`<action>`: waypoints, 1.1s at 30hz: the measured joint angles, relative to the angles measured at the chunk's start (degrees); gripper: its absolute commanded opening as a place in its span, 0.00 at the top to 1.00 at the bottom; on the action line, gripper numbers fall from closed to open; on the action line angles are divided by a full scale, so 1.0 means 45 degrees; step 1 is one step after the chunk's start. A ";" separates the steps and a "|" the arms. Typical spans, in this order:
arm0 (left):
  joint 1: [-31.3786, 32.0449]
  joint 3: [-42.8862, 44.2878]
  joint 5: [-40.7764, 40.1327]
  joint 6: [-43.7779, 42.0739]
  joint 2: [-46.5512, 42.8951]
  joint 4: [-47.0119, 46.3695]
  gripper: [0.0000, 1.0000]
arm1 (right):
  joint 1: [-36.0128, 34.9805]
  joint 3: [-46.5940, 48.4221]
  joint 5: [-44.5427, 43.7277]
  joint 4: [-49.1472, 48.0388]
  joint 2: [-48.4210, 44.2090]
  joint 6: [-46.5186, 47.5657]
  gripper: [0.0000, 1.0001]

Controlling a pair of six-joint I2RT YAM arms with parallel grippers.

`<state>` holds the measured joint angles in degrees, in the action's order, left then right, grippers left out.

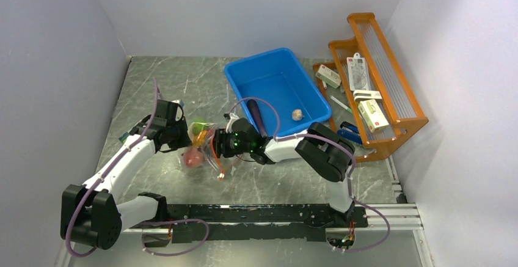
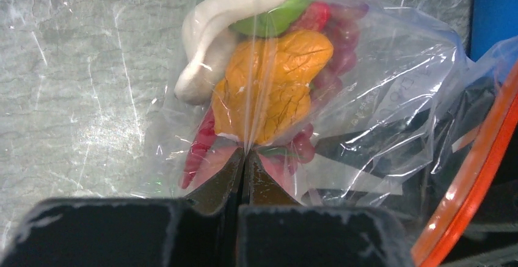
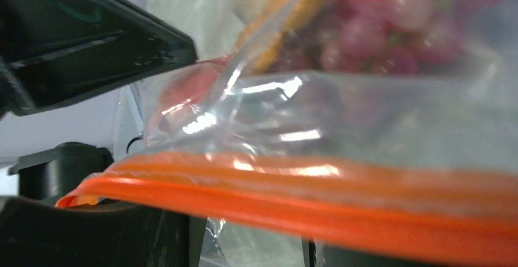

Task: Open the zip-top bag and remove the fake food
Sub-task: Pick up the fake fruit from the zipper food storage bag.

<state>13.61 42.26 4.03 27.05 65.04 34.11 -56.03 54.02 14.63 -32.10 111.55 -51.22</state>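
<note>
While left end effector [image 2: 245, 157] pinches the crinkly zip-top bag [image 2: 379, 96], right end effector [image 1: 215, 146] is part open at the orange zip strip.

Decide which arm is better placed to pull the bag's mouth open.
Right, probably: the right gripper sits at the orange zip strip; the left gripper is shut on the zip-top bag, anchoring it.

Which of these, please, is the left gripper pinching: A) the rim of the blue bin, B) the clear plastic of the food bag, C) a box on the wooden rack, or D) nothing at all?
B: in the left wrist view the left gripper is shut on the clear plastic of the bag, just below the orange piece.
</note>
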 measured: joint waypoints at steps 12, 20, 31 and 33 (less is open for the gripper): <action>0.0000 0.0000 -0.0005 0.0000 0.0000 0.0005 0.93 | 0.0398 0.1681 0.3298 -0.0651 0.0520 0.0204 0.46; 0.0000 0.0000 -0.0005 0.0000 0.0000 0.0010 0.93 | 0.0087 0.2511 0.3361 0.1078 0.0772 0.1141 0.44; 0.0000 0.0000 -0.0005 0.0000 0.0000 0.0010 0.93 | -0.0180 0.2773 0.2181 0.4022 0.0748 0.2749 0.38; 0.0000 0.0000 -0.0005 0.0000 0.0000 0.0010 0.93 | -0.0214 0.2905 0.2132 0.4313 0.0738 0.2939 0.38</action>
<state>13.61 42.26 4.01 27.05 65.04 34.15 -56.99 67.09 24.23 -12.69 114.87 -38.00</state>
